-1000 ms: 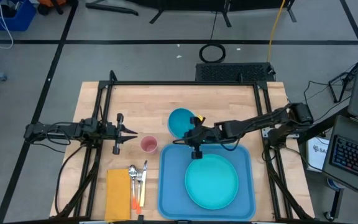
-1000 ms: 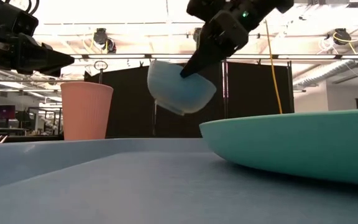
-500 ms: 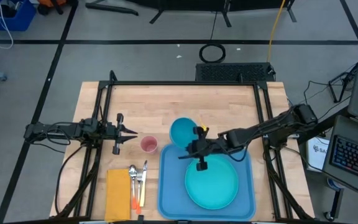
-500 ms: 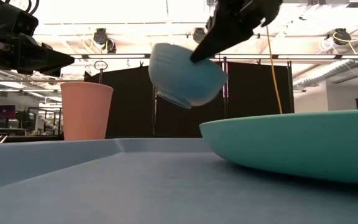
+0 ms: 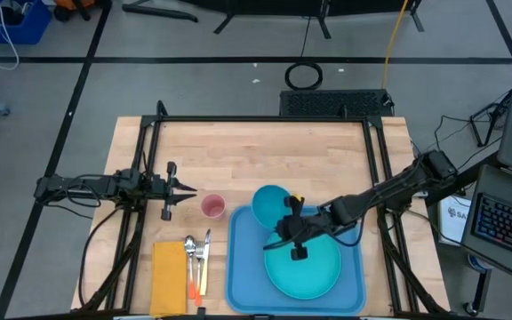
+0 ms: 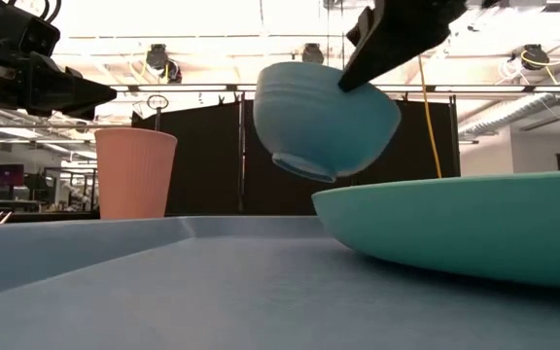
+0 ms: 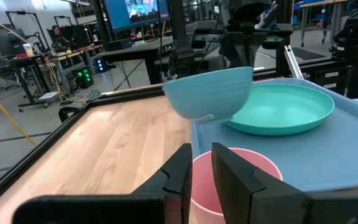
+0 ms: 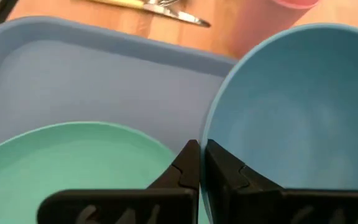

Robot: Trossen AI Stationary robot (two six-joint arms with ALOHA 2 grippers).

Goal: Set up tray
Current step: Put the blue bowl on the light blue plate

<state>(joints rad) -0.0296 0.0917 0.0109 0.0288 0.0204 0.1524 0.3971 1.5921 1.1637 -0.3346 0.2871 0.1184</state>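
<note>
The light-blue tray lies at the table's near edge with a round turquoise plate on it. My right gripper is shut on a light-blue bowl, held in the air over the tray's far left corner, beside the plate's far edge. In the low view the bowl hangs tilted above the tray. My left gripper is slightly open and empty, hovering left of a pink cup that stands on the wood. My right gripper pinches the bowl's rim on the side nearest the plate, one finger inside the bowl and one outside. The fingers slant down from the table's right side. The bowl is lifted clear and tilted, its foot lowest.
A yellow napkin and cutlery lie on the wood left of the tray. The far half of the table is bare wood. A black frame runs around the table.
My right gripper has carried the bowl toward the table's near edge and a little right, from over the wood beyond the tray to over the tray's far left corner. The bowl has stayed lifted and tilted in the same hold.
</note>
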